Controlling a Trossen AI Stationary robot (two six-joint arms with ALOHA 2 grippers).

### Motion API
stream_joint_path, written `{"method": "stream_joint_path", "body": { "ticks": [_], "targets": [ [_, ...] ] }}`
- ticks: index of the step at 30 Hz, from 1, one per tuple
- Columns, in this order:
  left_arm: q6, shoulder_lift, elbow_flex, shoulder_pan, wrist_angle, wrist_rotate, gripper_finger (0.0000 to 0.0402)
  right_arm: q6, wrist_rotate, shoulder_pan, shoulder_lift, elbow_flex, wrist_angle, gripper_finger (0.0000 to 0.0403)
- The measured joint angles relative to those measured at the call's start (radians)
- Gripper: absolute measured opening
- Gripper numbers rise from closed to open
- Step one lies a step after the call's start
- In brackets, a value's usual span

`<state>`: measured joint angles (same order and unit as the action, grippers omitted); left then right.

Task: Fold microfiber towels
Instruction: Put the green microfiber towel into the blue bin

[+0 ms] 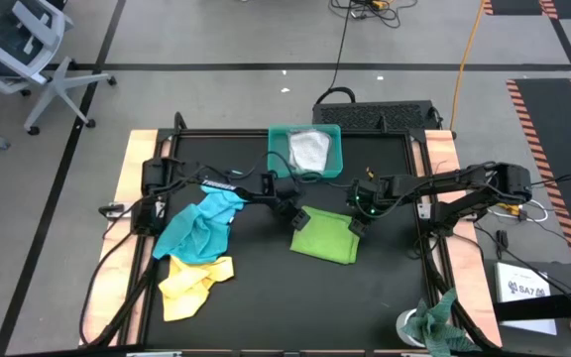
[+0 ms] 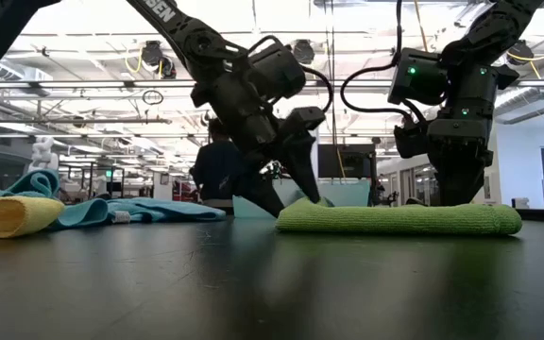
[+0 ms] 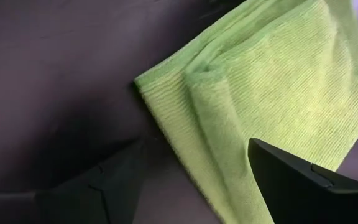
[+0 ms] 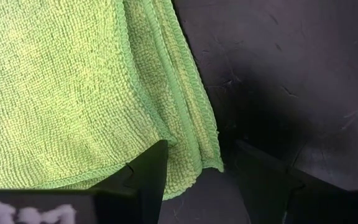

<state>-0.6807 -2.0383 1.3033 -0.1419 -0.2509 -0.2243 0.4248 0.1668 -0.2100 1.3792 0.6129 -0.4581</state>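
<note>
Lime towel: the lime green microfiber towel [image 1: 326, 238] lies folded in several layers at mid-tabletop [image 1: 256, 297], flat, its stitched hems stacked at the corners.
Left pincer: the left pincer [image 1: 295, 214] stands at the towel's far-left corner, fingers spread, one on the cloth and one on the bare tabletop, holding nothing.
Right pincer: the right pincer [image 1: 358, 224] is low over the far-right corner, fingers parted astride the hem, nothing gripped.
Handling: likely light, limp and grippy, with no stiffness; layers could slide or spring open if lifted by one ply.
Where to grip: judged best at a corner, pinching all the layers together.
Waiting towels: a turquoise towel [image 1: 198, 226] and a yellow towel [image 1: 192, 283] lie crumpled together at the left; a pale grey towel [image 1: 309, 149] sits in the teal tray [image 1: 275, 156].
Writing: white letters on the left arm, ending in 'SEN'.
</note>
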Motion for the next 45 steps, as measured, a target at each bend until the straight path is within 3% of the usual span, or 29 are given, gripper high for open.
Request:
{"method": "stream_joint_path", "body": {
  "ticks": [12,25,32,37,45],
  "targets": [
    [-0.023,-0.020,0.003,0.004,0.027,-0.010,0.0282,0.001,-0.005,0.000,-0.025,-0.002,-0.001,0.0173],
    [-0.079,-0.021,0.002,0.015,0.002,0.072,0.0282,0.037,0.026,-0.001,-0.027,-0.002,0.023,0.0159],
    [-0.081,-0.021,0.002,0.014,0.003,0.068,0.0282,0.035,0.053,-0.001,-0.028,-0.002,0.029,0.0179],
    [-0.082,-0.021,0.000,0.019,0.012,0.072,0.0282,0.056,0.170,-0.012,-0.025,-0.002,0.045,0.0201],
    [-0.088,-0.021,0.000,0.019,0.014,0.072,0.0282,0.043,0.164,-0.009,-0.026,-0.002,0.124,0.0212]
  ]
}}
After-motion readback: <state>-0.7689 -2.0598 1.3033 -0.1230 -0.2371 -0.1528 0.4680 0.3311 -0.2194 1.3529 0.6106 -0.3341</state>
